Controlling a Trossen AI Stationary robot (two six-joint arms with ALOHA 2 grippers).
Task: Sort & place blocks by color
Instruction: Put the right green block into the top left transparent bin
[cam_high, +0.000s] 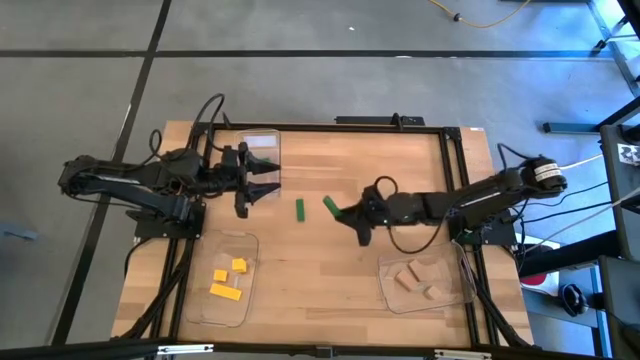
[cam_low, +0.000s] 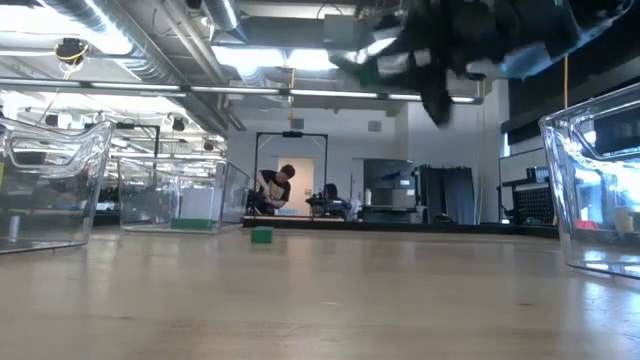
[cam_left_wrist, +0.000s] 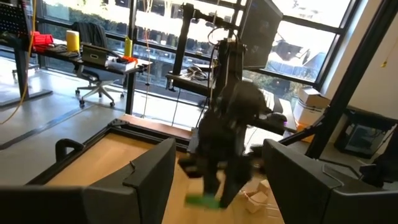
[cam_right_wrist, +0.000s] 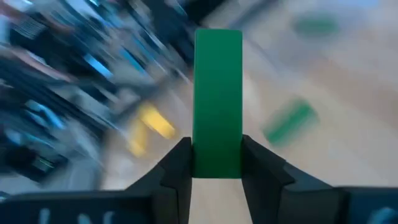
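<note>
My right gripper (cam_high: 340, 210) is at mid-table, shut on a green block (cam_high: 329, 204), which also shows in the left wrist view (cam_left_wrist: 202, 200). A second green block (cam_high: 299, 209) lies flat on the table just to its left, and shows again in the low view (cam_low: 262, 235). Yellow blocks (cam_high: 228, 280) lie in the near left tray. Tan blocks (cam_high: 415, 278) lie in the near right tray. My left gripper (cam_high: 277, 180) hangs open at the far left with nothing between its fingers. My right gripper pinches the green block's near end (cam_right_wrist: 217, 169) by its two long sides, between its two fingers. The fingers come from the table's right, slanting a little downward. The block sticks out forward past the fingertips, along the fingers, lifted clear of the table.
A clear tray (cam_high: 262, 143) stands at the far left, beside my left gripper; in the low view something green (cam_low: 195, 224) lies in it. Clear trays stand at the near left (cam_high: 205, 305) and near right (cam_high: 455, 295). Bare wood lies between them.
</note>
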